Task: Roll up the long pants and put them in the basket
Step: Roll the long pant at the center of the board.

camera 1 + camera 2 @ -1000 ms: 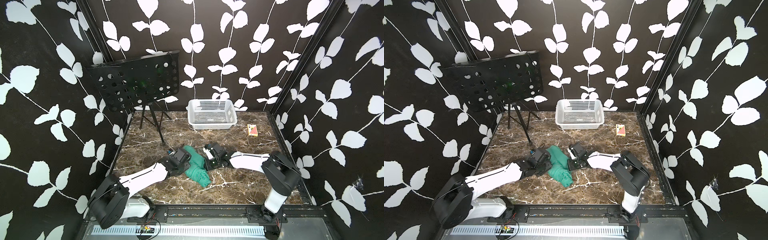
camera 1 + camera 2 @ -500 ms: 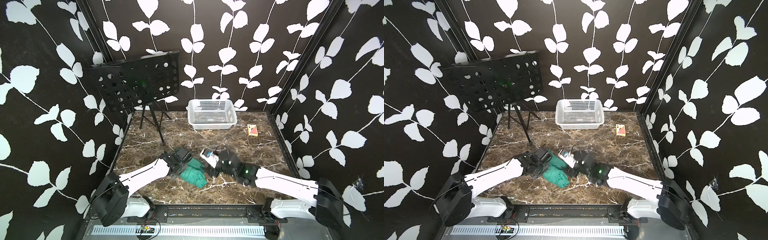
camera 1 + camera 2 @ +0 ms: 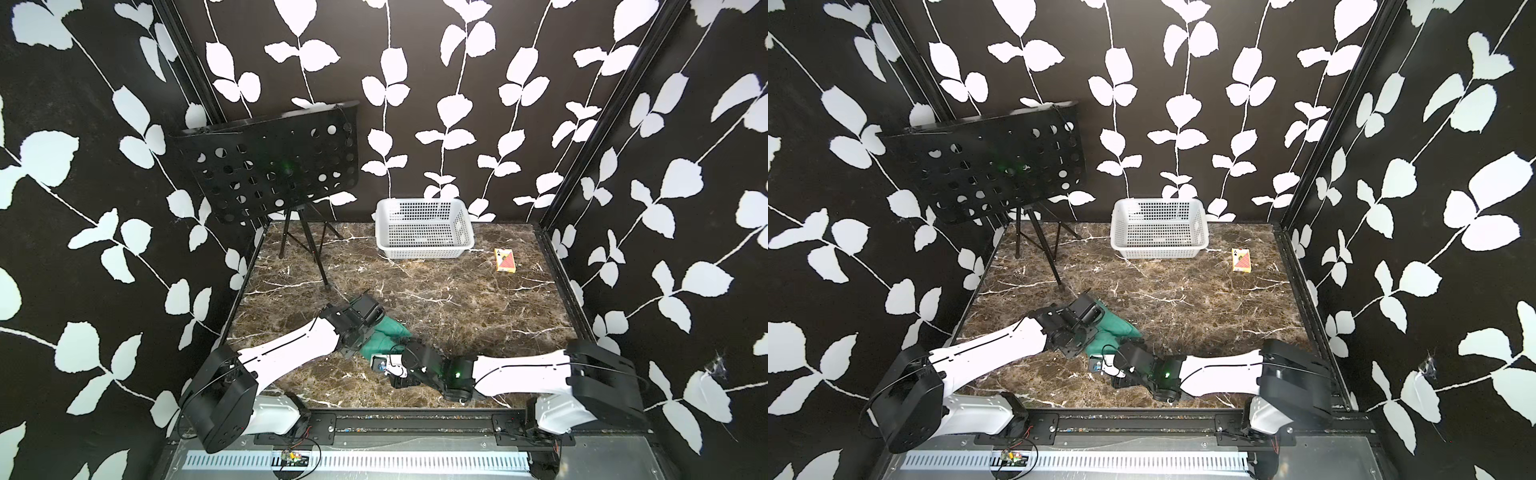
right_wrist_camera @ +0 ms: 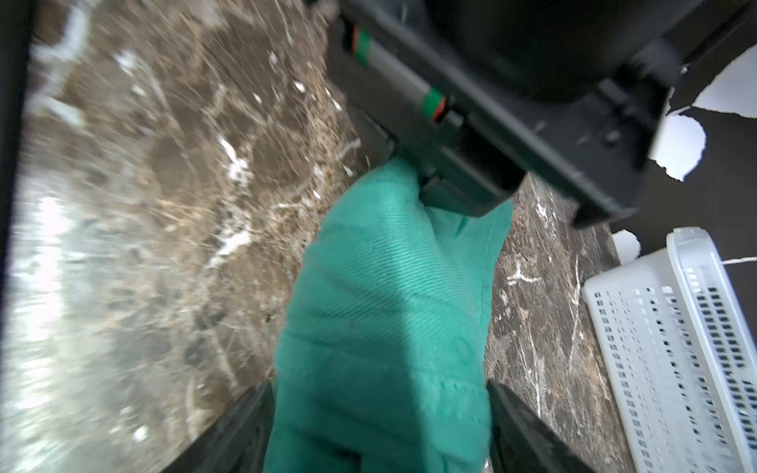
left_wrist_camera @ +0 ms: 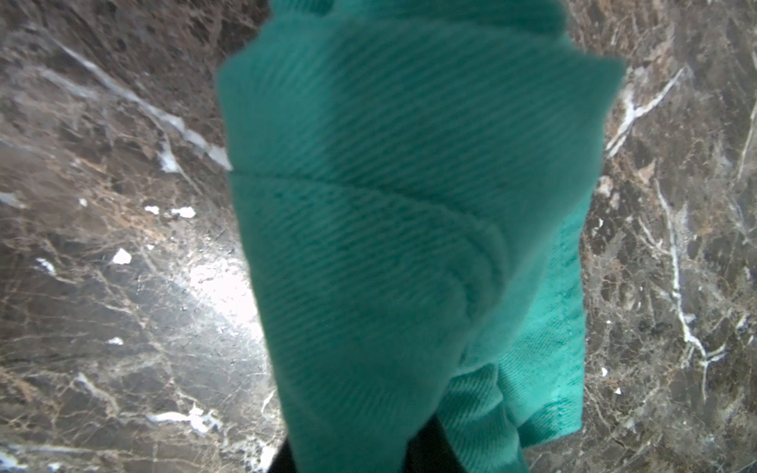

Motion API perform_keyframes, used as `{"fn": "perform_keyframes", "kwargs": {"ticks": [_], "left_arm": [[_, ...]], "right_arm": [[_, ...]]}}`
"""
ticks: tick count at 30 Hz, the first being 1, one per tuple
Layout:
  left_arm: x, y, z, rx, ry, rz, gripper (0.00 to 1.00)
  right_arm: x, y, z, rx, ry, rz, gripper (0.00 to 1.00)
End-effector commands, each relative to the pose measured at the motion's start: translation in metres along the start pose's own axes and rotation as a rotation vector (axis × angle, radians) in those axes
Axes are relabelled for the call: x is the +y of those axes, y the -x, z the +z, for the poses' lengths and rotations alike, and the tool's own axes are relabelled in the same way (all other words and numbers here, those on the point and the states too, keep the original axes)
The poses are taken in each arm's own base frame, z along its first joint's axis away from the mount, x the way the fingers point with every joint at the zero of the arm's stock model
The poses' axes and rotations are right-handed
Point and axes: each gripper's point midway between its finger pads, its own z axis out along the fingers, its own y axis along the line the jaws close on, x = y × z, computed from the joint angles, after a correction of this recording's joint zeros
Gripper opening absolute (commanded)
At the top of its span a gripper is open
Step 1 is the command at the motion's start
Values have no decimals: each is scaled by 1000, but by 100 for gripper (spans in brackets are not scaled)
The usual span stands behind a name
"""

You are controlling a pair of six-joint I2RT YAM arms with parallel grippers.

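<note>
The pants [image 3: 386, 332] sit bunched near the table's [image 3: 457, 303] front edge, with one end pinched by the left gripper [image 4: 426, 192] and the right gripper's [image 4: 379, 426] jaws spread around them, and bare table reaches to the basket [image 3: 424, 230].

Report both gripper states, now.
left gripper: shut on the long pants.
right gripper: open, jaws standing wide on either side of the rolled pants.

White basket [image 3: 424, 246] — music stand [image 3: 291, 143] — card box [image 3: 505, 262]
</note>
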Motion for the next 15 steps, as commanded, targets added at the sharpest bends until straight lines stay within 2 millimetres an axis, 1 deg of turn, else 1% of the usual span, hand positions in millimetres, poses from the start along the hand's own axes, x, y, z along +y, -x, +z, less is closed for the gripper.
{"fn": "perform_keyframes", "kwargs": {"ticks": [1,2,4,5,6,7,8,9,10,11,13,14,15], "left_arm": [[20,-8,8,29,71,-3,0],[18,-8,8,29,68,-1,0],[16,-7,6,32,66,0,0],[15,-7,5,30,64,1,1],[14,-6,4,27,61,3,3],[12,-5,1,22,53,3,7],[11,-3,-1,15,44,3,11],[9,-1,-4,3,29,2,15],[6,4,-9,-15,4,4,21],[3,7,-14,-30,-18,8,30],[-2,16,-28,-69,-71,22,56],[-5,19,-33,-81,-92,34,66],[-6,20,-38,-87,-117,50,76]], "right_arm": [[-18,-1,18,21,-149,10,74],[-16,-7,24,43,-161,9,69],[-14,-16,31,75,-176,23,49],[-14,-16,32,76,-175,40,38],[-12,-17,31,74,-168,62,25],[-10,-18,29,68,-149,90,15],[-7,-20,28,68,-125,112,6],[-3,-23,26,72,-92,147,0],[2,-27,24,75,-53,182,0],[6,-30,22,73,-16,232,0],[24,-37,19,61,141,370,0],[23,-30,11,28,197,437,0],[28,-32,9,27,273,504,0]]}}
